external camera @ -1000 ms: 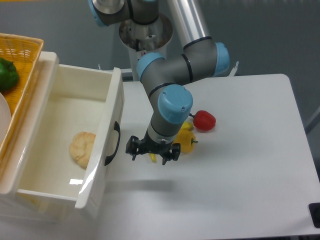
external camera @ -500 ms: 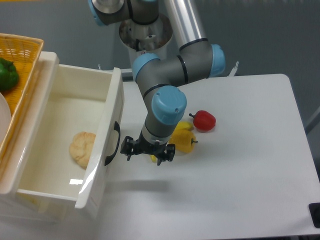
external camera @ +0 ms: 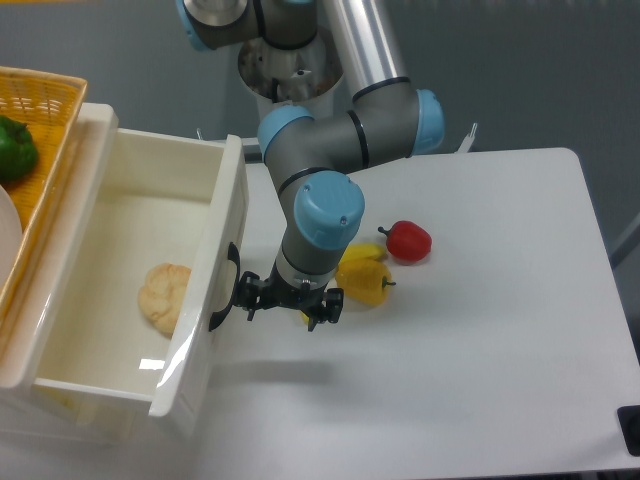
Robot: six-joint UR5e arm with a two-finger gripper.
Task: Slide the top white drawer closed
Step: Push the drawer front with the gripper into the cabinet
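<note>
The top white drawer [external camera: 205, 262] stands pulled far out on the left, a glossy cream box with a curved black handle [external camera: 228, 288] on its front panel. A beige bread roll [external camera: 164, 296] lies inside it. My gripper [external camera: 283, 306] hangs just right of the front panel, level with the handle, its left finger nearly touching the handle. The fingers are spread with nothing between them.
A yellow pepper [external camera: 366, 277] and a red pepper [external camera: 408, 241] lie on the white table [external camera: 480, 330] right of the gripper. A yellow wicker basket [external camera: 45, 160] with a green pepper [external camera: 14, 147] sits behind the drawer at the far left.
The gripper has moved left across the table, from beside the yellow pepper up to the drawer's handle. The drawer has not moved.
</note>
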